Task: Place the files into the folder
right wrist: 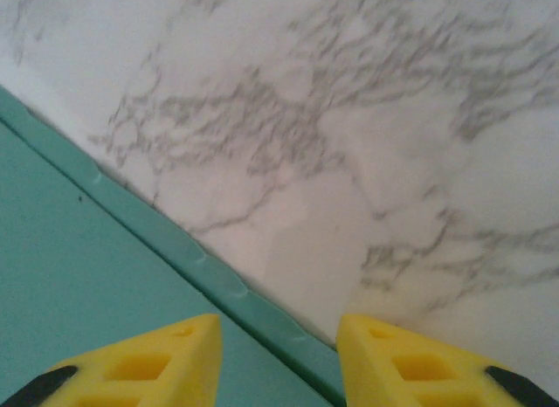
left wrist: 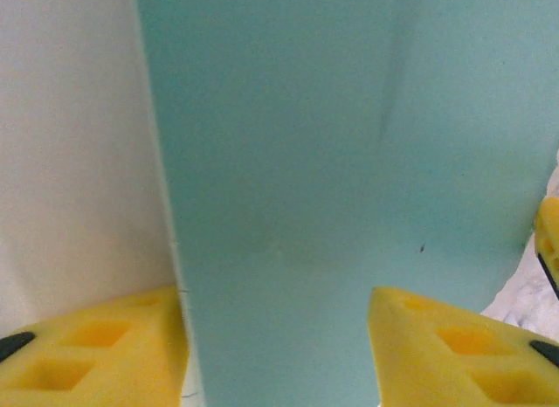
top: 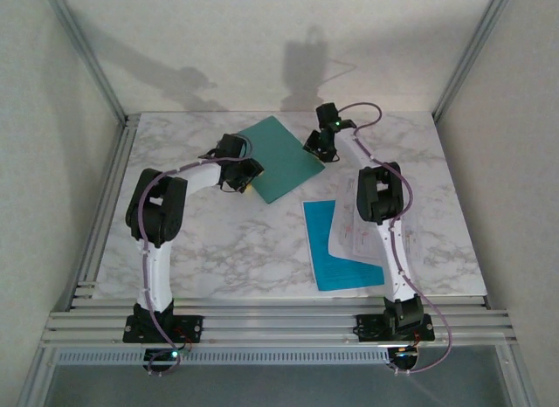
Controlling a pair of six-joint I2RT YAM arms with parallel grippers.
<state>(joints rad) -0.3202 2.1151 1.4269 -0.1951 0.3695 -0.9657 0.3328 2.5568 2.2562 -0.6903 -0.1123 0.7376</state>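
**Two arms at the folder.** A thin, flat, dark teal-green card folder [top: 281, 158] lies askew toward the far middle of the white, grey-veined marble counter [top: 236, 241], with both arms reaching to it.

The left arm [top: 162, 206] bends in from the left, and the left jaws sit at the folder's left edge, close to its near corner. In the left wrist view the yellow foam fingers [left wrist: 96, 346] stand wide apart. The folder's face spans the gap between them, and its long edge runs up just inside the left finger, with a pale surface beyond it.

The right arm [top: 380, 197] stretches up the right side of the counter, and the right jaws are at the folder's right-hand corner. In the right wrist view they are likewise apart, straddling the folder's edge, which cuts diagonally across. One finger is over green card, the other over bare marble. Whether any finger touches the card cannot be told.

The files lie at the near right, well apart from the folder. A bright cyan-blue sheet [top: 319, 232] lies flat on the counter. Thin white printed paper sheets [top: 356, 237] overlap its right side and are partly hidden beneath the right arm.
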